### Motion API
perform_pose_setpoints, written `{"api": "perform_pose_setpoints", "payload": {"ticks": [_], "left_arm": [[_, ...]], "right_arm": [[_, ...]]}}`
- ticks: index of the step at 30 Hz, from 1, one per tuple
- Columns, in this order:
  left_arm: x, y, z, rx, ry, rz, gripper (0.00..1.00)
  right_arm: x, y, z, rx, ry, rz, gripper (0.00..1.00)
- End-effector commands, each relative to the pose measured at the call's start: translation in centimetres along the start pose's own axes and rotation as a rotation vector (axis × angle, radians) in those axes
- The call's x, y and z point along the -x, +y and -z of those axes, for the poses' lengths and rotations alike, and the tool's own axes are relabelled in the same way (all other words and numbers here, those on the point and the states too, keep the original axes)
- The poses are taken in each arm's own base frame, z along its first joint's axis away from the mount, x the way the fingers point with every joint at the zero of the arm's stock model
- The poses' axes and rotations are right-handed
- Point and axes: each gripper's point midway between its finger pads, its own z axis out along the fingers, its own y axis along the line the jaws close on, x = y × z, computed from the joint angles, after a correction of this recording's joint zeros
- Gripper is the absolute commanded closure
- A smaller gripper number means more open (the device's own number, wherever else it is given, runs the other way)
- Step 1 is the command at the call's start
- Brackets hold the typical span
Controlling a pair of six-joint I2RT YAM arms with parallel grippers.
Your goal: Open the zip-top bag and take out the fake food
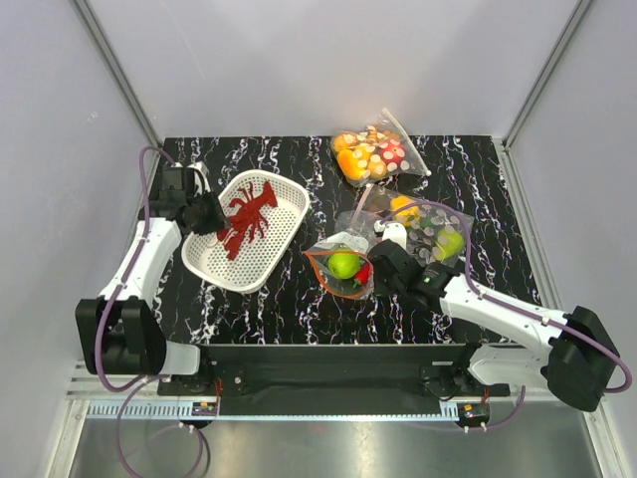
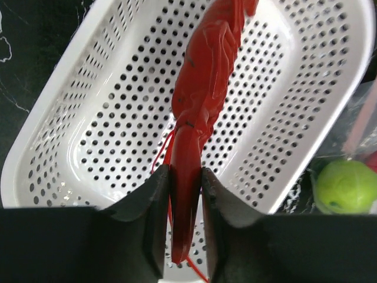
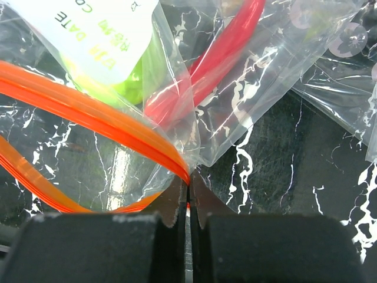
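Lobster (image 2: pixel 200 88), large red plastic, is out, between the open fingers of left gripper (image 2: pixel 185 177) in white perforated basket (image 1: pixel 289 249) at left; right gripper (image 3: pixel 188 194) pinches clear orange-zipped bag (image 1: pixel 326 281) mouth, round green apple (image 1: pixel 343 264) and small red chili (image 1: pixel 363 273) left inside

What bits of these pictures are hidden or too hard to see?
- Left wrist view: the lobster has its tail cut off by the top edge.
- Right wrist view: the apple is mostly hidden behind the white label, whose writing is cut off by the top edge; the chili pepper is blurred by crinkly plastic.
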Motion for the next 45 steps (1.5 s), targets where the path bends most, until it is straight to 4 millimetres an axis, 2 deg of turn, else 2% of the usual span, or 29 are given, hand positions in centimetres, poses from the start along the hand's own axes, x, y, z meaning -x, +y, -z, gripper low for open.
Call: {"api": "perform_pose_setpoints", "payload": {"ticks": [1, 2, 3, 9, 12, 13, 15, 16, 17, 18, 19, 21, 22, 24, 25, 27, 28, 33, 35, 36, 37, 45], "left_arm": [[1.1, 0.9, 0.3, 0.049, -0.027, -0.035, 0.65], [1.4, 1.0, 0.5, 0.056, -0.041, -0.033, 0.58], [1.8, 0.9, 1.1, 0.057, -0.068, -0.033, 0.40], [3.7, 1.5, 3.6, 0.113, -0.177, -0.069, 0.09], [5.2, 1.3, 5.7, 0.130, -0.283, -0.088, 0.07], [5.5, -0.1, 6.9, 0.100, -0.331, -0.123, 0.07], [5.6, -1.4, 7.9, 0.098, -0.389, -0.192, 0.08], [5.2, -4.3, 9.0, 0.035, -0.431, -0.258, 0.08], [5.1, -5.1, 9.5, 0.041, -0.458, -0.298, 0.09], [4.7, -6.2, 9.8, 0.020, -0.468, -0.327, 0.10], [3.6, -8.7, 10.4, -0.048, -0.478, -0.379, 0.12], [2.5, -10.5, 10.8, -0.093, -0.486, -0.424, 0.17], [1.0, -12.6, 11.1, -0.157, -0.475, -0.471, 0.17], [-0.6, -14.6, 11.4, -0.213, -0.471, -0.513, 0.18], [-2.8, -16.7, 11.4, -0.278, -0.442, -0.566, 0.18], [-4.7, -18.5, 11.5, -0.318, -0.428, -0.604, 0.19], [-6.8, -20.0, 11.4, -0.360, -0.394, -0.650, 0.19], [-11.4, -24.1, 10.8, -0.494, -0.325, -0.698, 0.20], [-13.3, -25.2, 10.4, -0.573, -0.277, -0.697, 0.20], [-13.6, -26.1, 10.5, -0.609, -0.278, -0.687, 0.20], [-14.3, -26.4, 9.6, -0.612, -0.250, -0.691, 0.20], [-16.2, -27.4, 4.5, -0.548, -0.204, -0.750, 0.26]], "right_arm": [[1.5, 0.8, -0.1, 0.033, -0.035, -0.018, 0.98], [1.6, 0.9, 0.0, 0.034, -0.038, -0.018, 0.98], [1.5, 0.9, 0.0, 0.037, -0.034, -0.020, 0.98], [1.6, 1.1, 0.1, 0.041, -0.029, -0.020, 0.98], [1.8, 1.3, 0.1, 0.043, -0.026, -0.024, 0.98], [1.8, 1.4, 0.2, 0.047, -0.024, -0.025, 0.98], [2.1, 1.7, 0.3, 0.059, -0.028, -0.032, 0.99], [2.1, 1.9, 0.4, 0.069, -0.025, -0.034, 0.99], [2.2, 2.0, 0.4, 0.074, -0.025, -0.037, 0.99], [2.3, 2.1, 0.4, 0.077, -0.027, -0.038, 0.99], [2.3, 2.2, 0.5, 0.081, -0.028, -0.041, 0.99], [2.4, 2.2, 0.6, 0.084, -0.027, -0.046, 0.99], [2.3, 2.3, 0.6, 0.087, -0.022, -0.047, 0.99], [2.3, 2.4, 0.8, 0.094, -0.024, -0.052, 0.99], [2.3, 2.4, 0.8, 0.099, -0.023, -0.053, 0.99], [2.3, 2.6, 0.9, 0.105, -0.023, -0.055, 0.99], [2.4, 2.6, 1.0, 0.108, -0.024, -0.058, 0.99], [2.6, 2.6, 1.5, 0.122, -0.036, -0.072, 0.99], [2.6, 2.6, 1.6, 0.125, -0.040, -0.077, 0.99], [2.6, 2.6, 1.6, 0.125, -0.040, -0.077, 0.99], [2.6, 2.6, 1.7, 0.127, -0.041, -0.079, 0.99], [2.3, 2.5, 2.3, 0.152, -0.048, -0.093, 0.99]]}}
